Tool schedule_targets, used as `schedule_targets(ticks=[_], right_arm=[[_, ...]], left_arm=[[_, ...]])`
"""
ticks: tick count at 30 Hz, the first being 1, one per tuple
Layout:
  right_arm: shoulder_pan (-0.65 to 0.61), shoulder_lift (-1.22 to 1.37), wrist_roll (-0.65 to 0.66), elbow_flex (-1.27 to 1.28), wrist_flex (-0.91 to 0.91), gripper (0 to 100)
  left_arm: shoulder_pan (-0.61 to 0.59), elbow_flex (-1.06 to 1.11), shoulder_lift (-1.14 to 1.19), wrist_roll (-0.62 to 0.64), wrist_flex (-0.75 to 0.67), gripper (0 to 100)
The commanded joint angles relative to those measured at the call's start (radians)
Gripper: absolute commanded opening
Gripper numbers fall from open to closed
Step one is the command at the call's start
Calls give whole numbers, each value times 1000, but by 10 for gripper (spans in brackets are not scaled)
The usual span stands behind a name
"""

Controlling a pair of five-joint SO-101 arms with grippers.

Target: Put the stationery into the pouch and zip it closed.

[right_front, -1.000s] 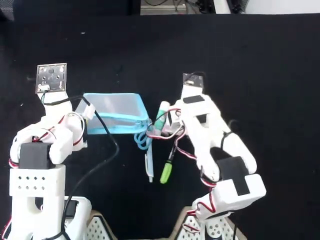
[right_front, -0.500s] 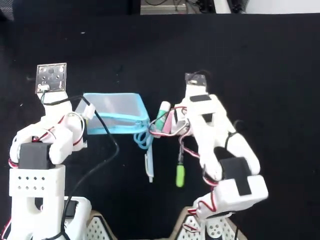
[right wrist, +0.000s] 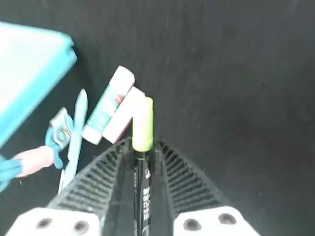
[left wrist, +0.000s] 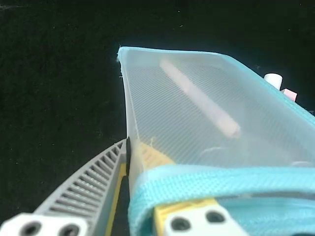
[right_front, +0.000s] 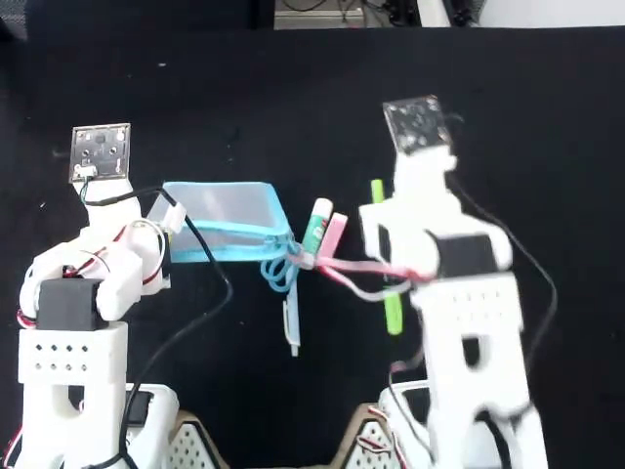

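R claw (right wrist: 141, 149) clamped on green marker (right wrist: 142, 123), frame ctr | L claw (left wrist: 129, 162) prob. pinching pouch (left wrist: 187, 123) edge, lower left

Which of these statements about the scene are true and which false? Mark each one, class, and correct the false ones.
1. The right fingers grip the green marker. True.
2. The glue stick is inside the pouch. False: it lies on the table beside the eraser, outside the pouch.
3. The left fingers clamp the pouch's edge. True.
4. The pen is held in the air. False: it lies on the table, with no fingers on it.
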Motion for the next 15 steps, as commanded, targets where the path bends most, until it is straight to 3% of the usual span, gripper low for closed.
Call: schedule_targets(ticks=[1,7,15], right_arm=[[44,-27,18,76,-51,11],[192,303,69,140,-204,11],[195,901,69,-145,-196,99]], left_arm=[[-12,-18,-12,3,-11,30],[-12,-18,-12,3,-11,30],[-12,-18,-14,3,-11,30]])
